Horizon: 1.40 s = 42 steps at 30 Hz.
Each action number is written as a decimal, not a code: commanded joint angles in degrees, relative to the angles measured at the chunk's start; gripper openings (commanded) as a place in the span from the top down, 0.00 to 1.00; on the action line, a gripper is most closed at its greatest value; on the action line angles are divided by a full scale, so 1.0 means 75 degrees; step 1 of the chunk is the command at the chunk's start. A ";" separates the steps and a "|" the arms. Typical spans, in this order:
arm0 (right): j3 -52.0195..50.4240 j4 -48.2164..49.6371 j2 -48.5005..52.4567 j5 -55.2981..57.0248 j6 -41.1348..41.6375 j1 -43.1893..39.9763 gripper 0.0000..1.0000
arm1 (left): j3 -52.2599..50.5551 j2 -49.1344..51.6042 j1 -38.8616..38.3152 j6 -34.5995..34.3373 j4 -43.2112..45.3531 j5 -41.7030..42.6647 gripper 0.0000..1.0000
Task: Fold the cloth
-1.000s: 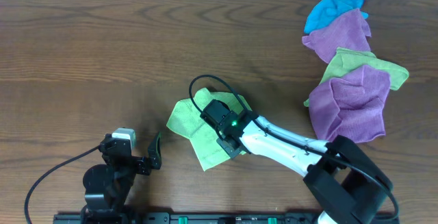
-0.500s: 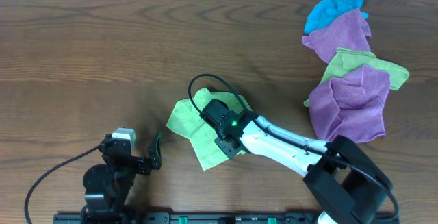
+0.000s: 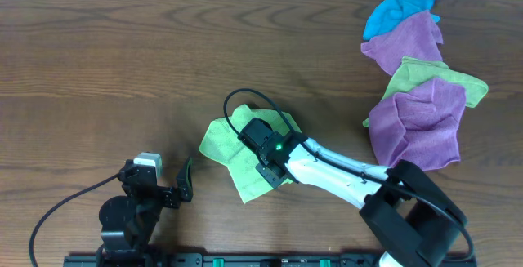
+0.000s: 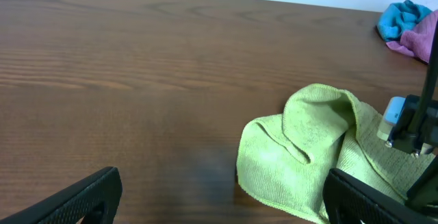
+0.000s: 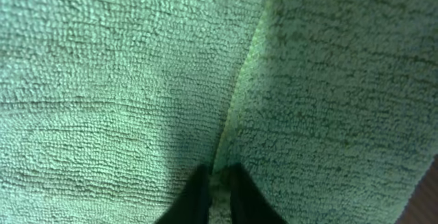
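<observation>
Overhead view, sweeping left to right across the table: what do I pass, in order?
left gripper → cloth → pile of spare cloths

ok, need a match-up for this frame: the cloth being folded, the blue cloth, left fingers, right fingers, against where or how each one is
1. the cloth
2. blue cloth
3. left gripper
4. right gripper

A. fingers wide open, holding nothing
B. fingers closed on a green fold
C. far right corner of the overhead view
D. lime green, rumpled, centre of the overhead view

Pairs: 1-D, 2-C, 3-A, 4-B
</observation>
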 commanded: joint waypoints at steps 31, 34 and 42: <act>0.2113 -0.0140 0.0119 0.1402 -0.0108 -0.1355 0.99 | -0.0160 -0.0047 -0.0017 -0.0052 -0.0029 -0.0003 0.05; 0.2122 0.0283 0.0122 0.1445 -0.0265 -0.1693 0.99 | -0.0160 -0.0047 -0.0017 -0.0052 -0.0029 -0.0003 0.04; 0.2119 0.0758 0.0122 0.1483 0.0143 -0.3392 0.99 | -0.0160 -0.0047 -0.0017 -0.0052 -0.0029 -0.0003 0.05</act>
